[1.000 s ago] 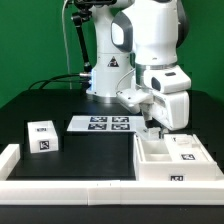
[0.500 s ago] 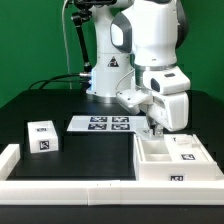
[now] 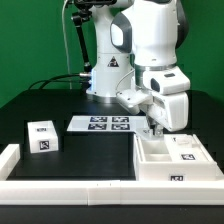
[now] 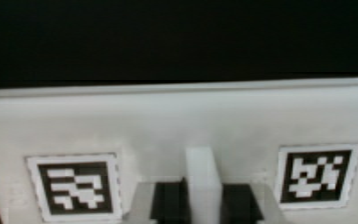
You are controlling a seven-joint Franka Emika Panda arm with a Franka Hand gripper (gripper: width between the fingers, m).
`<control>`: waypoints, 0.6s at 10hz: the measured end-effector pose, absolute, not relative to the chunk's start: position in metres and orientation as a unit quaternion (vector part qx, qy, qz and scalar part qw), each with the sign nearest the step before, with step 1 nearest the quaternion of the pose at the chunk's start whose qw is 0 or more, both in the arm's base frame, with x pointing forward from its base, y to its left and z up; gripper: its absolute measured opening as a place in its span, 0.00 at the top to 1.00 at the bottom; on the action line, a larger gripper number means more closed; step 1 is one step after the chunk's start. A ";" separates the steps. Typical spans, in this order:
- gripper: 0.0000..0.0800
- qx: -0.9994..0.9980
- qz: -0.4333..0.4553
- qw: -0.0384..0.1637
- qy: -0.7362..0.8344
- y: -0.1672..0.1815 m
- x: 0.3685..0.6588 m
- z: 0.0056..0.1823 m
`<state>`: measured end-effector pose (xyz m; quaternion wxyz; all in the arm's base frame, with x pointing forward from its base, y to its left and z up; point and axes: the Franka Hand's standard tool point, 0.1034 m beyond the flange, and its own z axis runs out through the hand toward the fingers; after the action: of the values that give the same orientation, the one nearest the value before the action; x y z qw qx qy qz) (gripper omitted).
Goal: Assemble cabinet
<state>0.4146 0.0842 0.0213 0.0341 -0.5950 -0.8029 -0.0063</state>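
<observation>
The cabinet (image 3: 172, 157) is a white open box with inner dividers, lying at the exterior view's right with tags on its faces. My gripper (image 3: 152, 129) is lowered onto the cabinet's far edge. In the wrist view the cabinet (image 4: 176, 125) fills the lower part of the picture as a white face with two tags. My gripper (image 4: 201, 205) straddles a thin white rib, with a dark fingertip (image 4: 165, 207) close against each side. The jaws look shut on that rib. A small white tagged block (image 3: 42, 137) sits apart at the exterior view's left.
The marker board (image 3: 103, 124) lies flat behind the middle of the black table. A low white L-shaped rail (image 3: 70, 186) runs along the front edge and up the left corner. The robot base (image 3: 108, 75) stands at the back.
</observation>
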 end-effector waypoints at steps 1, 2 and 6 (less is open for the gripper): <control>0.92 -0.612 -0.003 0.029 -0.790 0.081 0.414 0.028; 0.92 -0.626 0.003 0.025 -0.780 0.078 0.415 0.035; 0.92 -0.670 0.011 0.002 -0.743 0.067 0.419 0.061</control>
<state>0.4194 0.0667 0.0614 0.0018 -0.6696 -0.7426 0.0109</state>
